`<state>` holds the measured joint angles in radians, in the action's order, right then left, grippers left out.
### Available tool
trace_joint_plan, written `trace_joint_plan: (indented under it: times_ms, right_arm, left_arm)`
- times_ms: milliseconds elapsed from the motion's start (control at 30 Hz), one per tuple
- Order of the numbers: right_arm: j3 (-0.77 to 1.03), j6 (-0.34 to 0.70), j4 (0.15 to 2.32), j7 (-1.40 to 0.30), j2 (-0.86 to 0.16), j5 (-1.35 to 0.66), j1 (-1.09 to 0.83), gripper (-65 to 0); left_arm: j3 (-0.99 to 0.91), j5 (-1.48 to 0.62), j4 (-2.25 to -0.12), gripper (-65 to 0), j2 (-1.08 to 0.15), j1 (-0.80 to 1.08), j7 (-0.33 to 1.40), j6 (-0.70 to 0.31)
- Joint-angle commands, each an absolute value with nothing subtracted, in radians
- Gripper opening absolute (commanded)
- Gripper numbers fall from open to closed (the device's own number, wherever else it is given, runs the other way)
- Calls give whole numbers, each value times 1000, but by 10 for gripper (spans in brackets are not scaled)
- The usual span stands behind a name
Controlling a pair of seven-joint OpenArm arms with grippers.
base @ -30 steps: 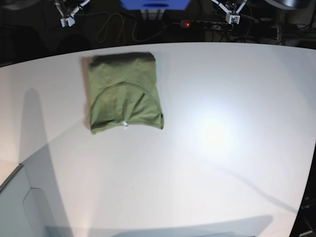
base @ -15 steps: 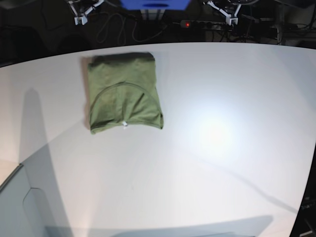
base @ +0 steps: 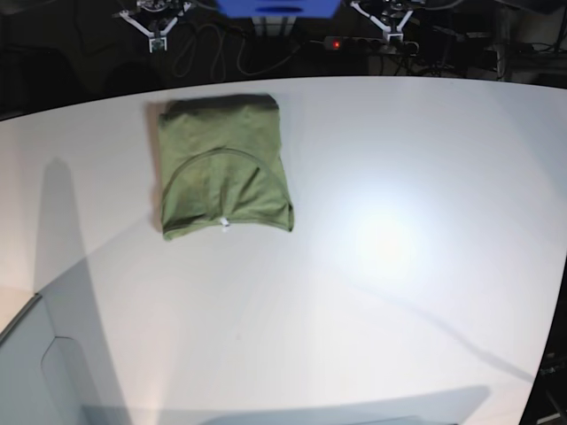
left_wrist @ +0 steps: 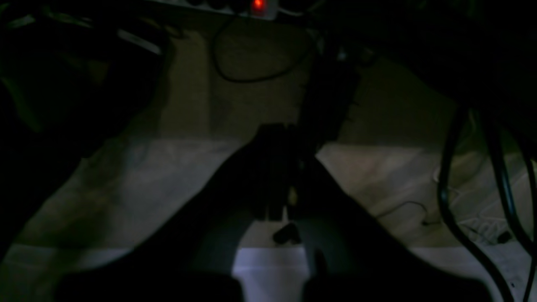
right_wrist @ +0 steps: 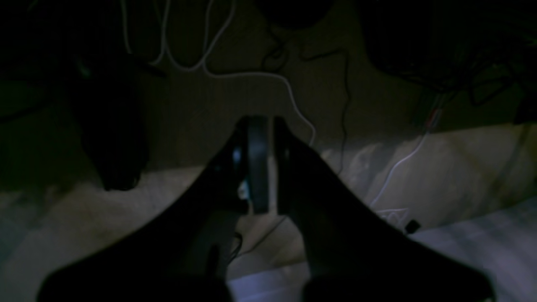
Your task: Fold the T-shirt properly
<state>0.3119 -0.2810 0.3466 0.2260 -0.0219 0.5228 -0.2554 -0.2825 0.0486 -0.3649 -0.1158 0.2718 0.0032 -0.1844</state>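
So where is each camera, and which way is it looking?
Base: sits high over the table, looking down at the folded T-shirt; both grippers show small at the far edge, right gripper and left gripper.
Left wrist: rides on the left arm, looking past its shut left gripper at a dark floor with cables.
Right wrist: rides on the right arm, looking past its shut right gripper at a dark floor with a white cable.
Shared: base and left wrist both catch the red light.

Both wrist views dark; floor cables (right_wrist: 235, 75) murky.
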Motion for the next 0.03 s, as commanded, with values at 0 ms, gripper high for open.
trace_joint_plan:
  times_ms: [0]
  right_arm:
    - [303, -306, 349, 237, -27, 522, -259, -650]
  left_arm:
    - [-282, 47, -366, -650, -122, 280, 1, -183]
